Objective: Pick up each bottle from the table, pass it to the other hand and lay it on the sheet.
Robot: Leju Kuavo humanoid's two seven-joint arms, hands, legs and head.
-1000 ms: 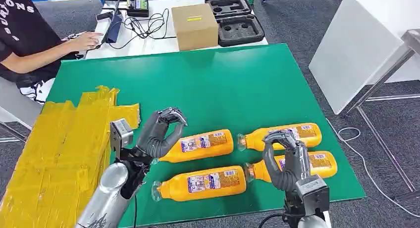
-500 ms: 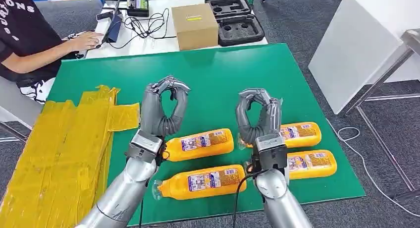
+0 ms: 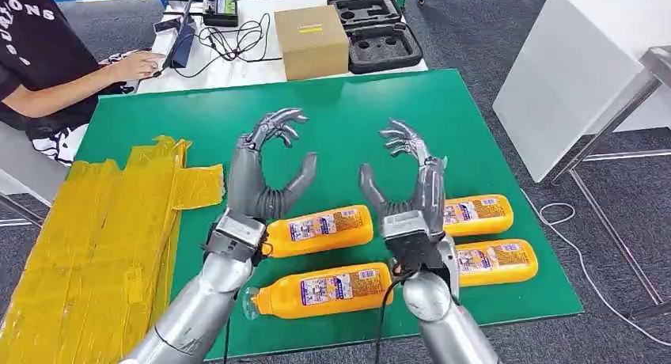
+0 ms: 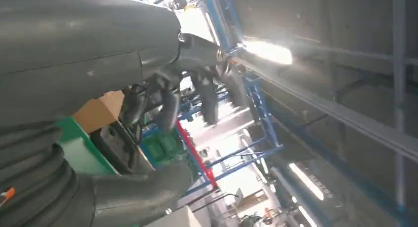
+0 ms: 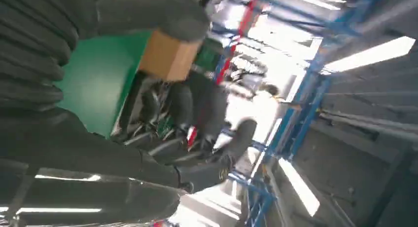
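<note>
Nothing done yet: my left hand [image 3: 265,170] & right hand [image 3: 407,182] are both raised w/ fingers apart, empty, all four bottles [image 3: 320,230] lying on the green table [image 3: 348,119], none on the yellow sheet [image 3: 95,245].

Four orange bottles lie on the green tabletop [image 3: 356,127] — near-left bottle [image 3: 324,290], far-left bottle [image 3: 320,230], far-right bottle [image 3: 477,214] and near-right bottle [image 3: 494,261]. One yellow sheet [image 3: 95,237] covers the left side. Two robot hands are raised above the bottles — the left hand [image 3: 265,170] and the right hand [image 3: 407,182]. On the far white table stand one cardboard box [image 3: 310,41] and one black foam case [image 3: 376,30]. One person [image 3: 39,71] sits at far left.
</note>
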